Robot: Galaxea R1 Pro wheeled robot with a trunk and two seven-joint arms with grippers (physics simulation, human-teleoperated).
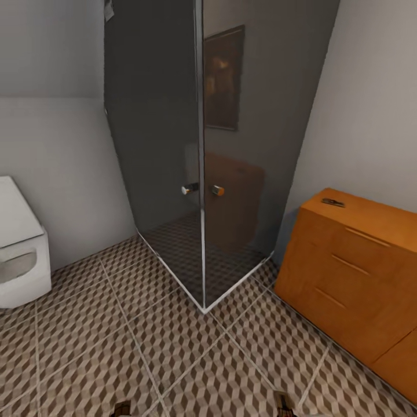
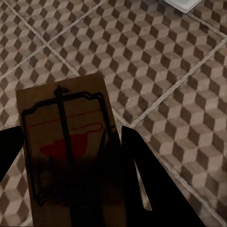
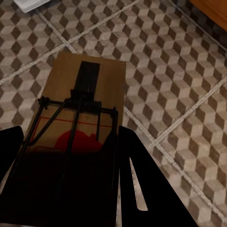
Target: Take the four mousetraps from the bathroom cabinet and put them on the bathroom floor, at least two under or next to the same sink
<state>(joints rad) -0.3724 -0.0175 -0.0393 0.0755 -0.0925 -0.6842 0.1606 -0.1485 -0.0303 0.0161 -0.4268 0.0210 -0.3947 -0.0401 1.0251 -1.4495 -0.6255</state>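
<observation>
Two mousetraps, one (image 2: 66,142) clamped in left gripper (image 2: 71,156), other (image 3: 80,123) in right gripper (image 3: 66,165)

Cabinet (image 1: 353,272) and toilet (image 1: 20,255) edge-cropped.

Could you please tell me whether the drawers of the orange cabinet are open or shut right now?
Shut, as far as visible: the three drawer fronts on the cabinet sit flush with its face, none pulled out. A mousetrap lies on its top.

A dark glass shower stall (image 1: 200,162), seemingly reflective, and a white toilet (image 1: 20,255) stand against grey walls (image 1: 370,104).
</observation>
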